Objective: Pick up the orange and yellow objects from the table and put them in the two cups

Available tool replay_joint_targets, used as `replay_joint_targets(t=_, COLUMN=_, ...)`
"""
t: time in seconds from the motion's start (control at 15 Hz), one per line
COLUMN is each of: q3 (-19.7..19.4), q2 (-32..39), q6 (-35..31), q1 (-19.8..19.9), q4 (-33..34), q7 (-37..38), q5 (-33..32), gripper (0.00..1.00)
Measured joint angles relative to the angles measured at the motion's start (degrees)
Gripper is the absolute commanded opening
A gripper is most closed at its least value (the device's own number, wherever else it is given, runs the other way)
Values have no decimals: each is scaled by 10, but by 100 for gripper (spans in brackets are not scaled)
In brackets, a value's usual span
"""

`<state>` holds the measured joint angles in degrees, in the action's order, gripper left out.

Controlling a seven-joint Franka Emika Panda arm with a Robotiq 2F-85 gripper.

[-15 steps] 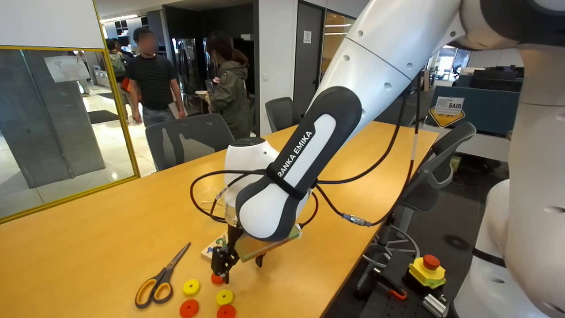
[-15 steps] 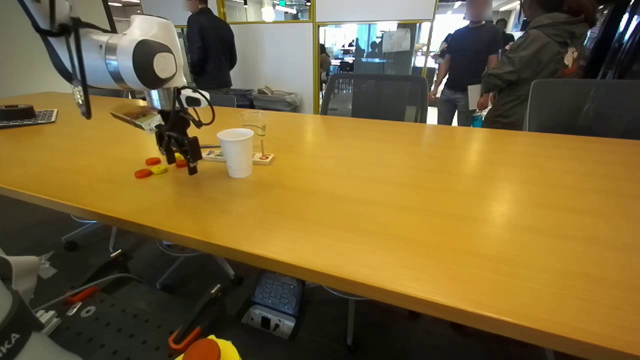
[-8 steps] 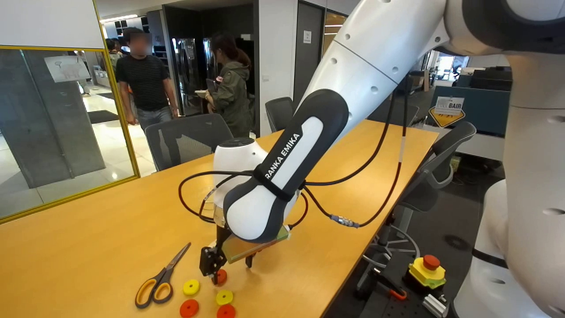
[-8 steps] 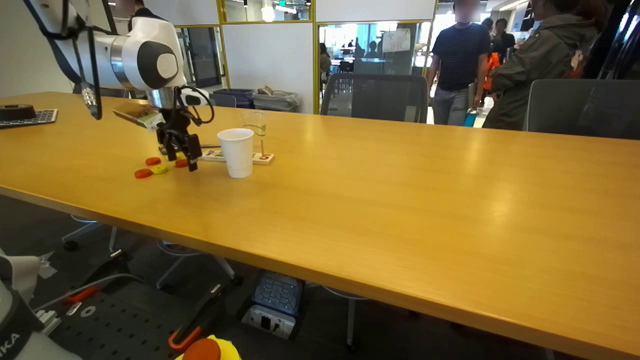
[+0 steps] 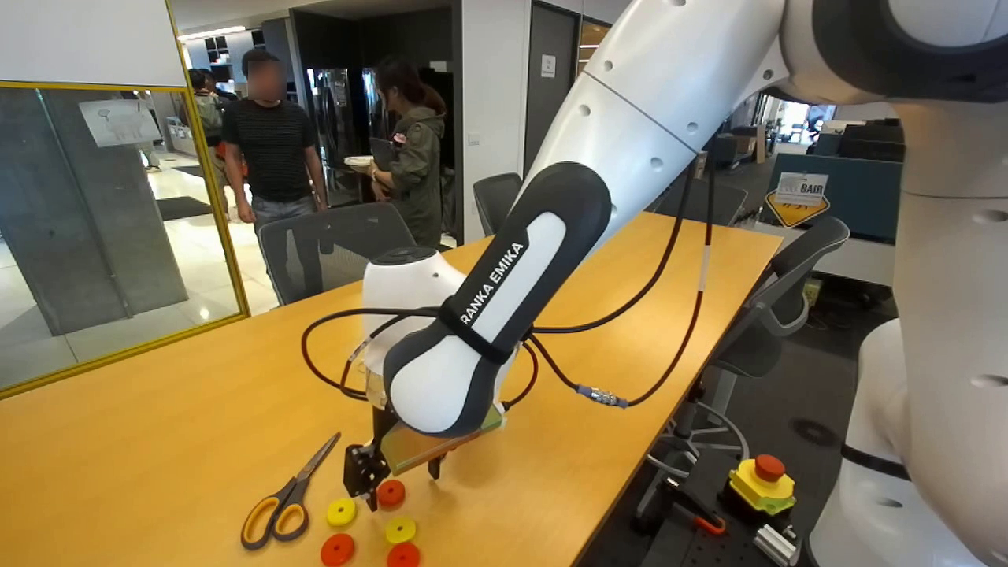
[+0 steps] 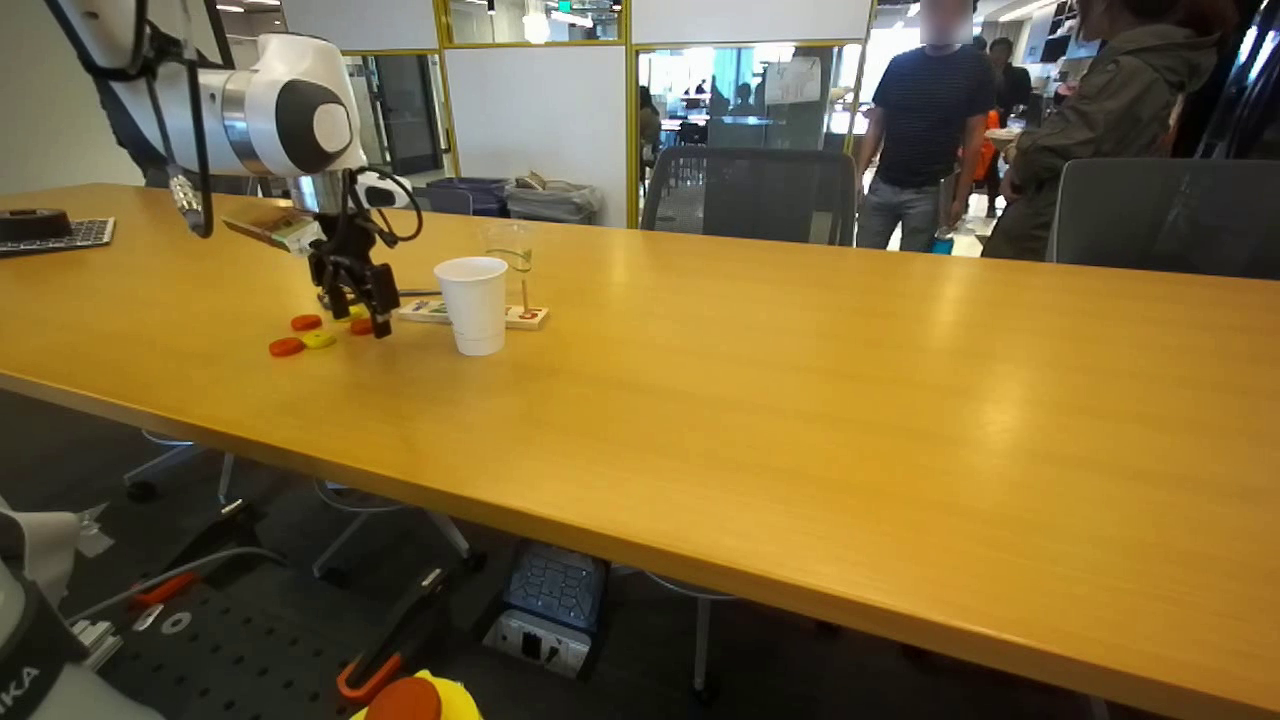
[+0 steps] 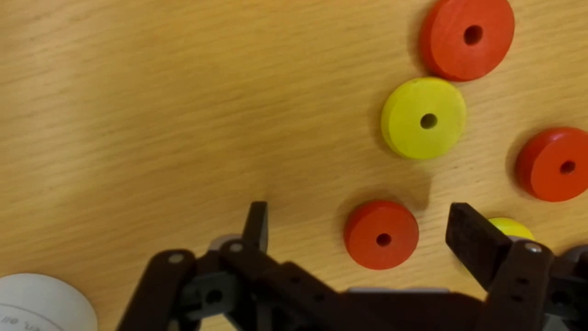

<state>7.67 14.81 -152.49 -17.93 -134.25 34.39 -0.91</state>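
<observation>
While the gripper point(image 7: 359, 223) hangs low over the table point(image 5: 181, 441), jaws spread wide, a red-orange disc point(image 7: 379, 227) lying on it shows between them in the wrist view. Two yellow discs point(image 5: 336, 514) and two more red-orange discs point(image 5: 331, 553) lie nearby; in an exterior view the clear cup point(image 6: 510, 246) stands beyond the white cup point(image 6: 475, 308).

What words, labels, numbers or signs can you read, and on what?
"RANKA EMIKA": robot arm, in an exterior view.
"BAIR": white sign in the background; letters before it blurred.
"KA": grey robot part, cut off by an exterior view's edge.
Too small or blurred to read: print on the white cup in the wrist view, yellow sign, door notice, markings on the pale board.
</observation>
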Motion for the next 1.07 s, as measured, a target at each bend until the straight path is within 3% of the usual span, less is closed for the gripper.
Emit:
replay_joint_targets(t=0.73, q3=-21, q2=22, q6=17, q1=-18, q4=27, q7=52, q5=-52, gripper=100)
replay_joint_targets(t=0.87, q3=-21, q2=23, q6=17, q1=-18, q4=28, q7=54, q5=-52, gripper=74)
replay_joint_targets(t=1.07, q3=-22, q2=24, q6=17, q1=-18, q4=29, q7=56, q5=-52, gripper=51)
